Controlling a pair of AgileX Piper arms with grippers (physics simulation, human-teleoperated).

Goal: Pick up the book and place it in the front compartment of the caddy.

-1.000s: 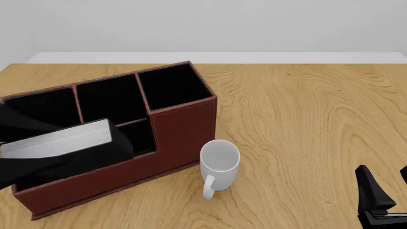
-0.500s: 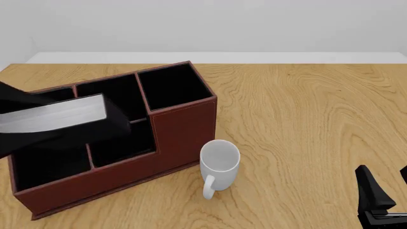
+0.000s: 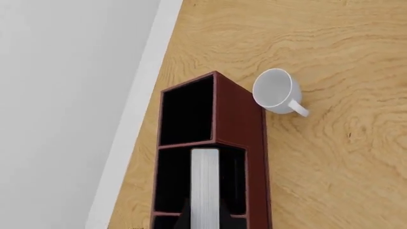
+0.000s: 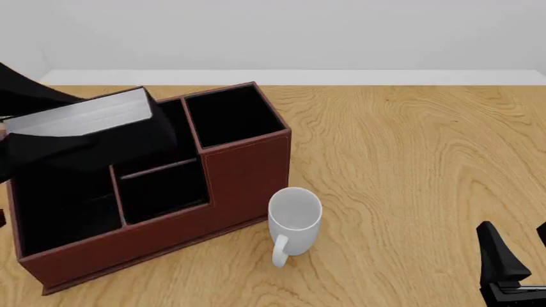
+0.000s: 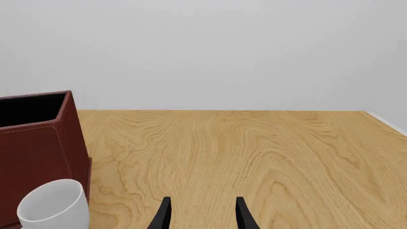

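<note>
My left gripper (image 4: pixel 60 137) is shut on the black book (image 4: pixel 85 115), whose white page edges face up. It holds the book tilted, above the left and middle of the reddish-brown caddy (image 4: pixel 243 176). The book covers most of the middle slot by the tall far wall (image 4: pixel 183 137). In the left wrist view the book (image 3: pixel 205 183) hangs over the caddy's (image 3: pixel 241 124) middle slots, and the cross divider shows on either side of it. My right gripper (image 4: pixel 512 265) is open and empty at the near right; its open fingers (image 5: pixel 164 214) also show in the right wrist view.
A white mug (image 4: pixel 293 220) stands just in front of the caddy's right end; it also shows in the left wrist view (image 3: pixel 277 90) and the right wrist view (image 5: pixel 54 210). Bare wooden table (image 4: pixel 410 160) stretches to the right.
My left gripper has carried the book upward and farther back, from low over the caddy's near slots to above its far middle slot. The right arm has not moved.
</note>
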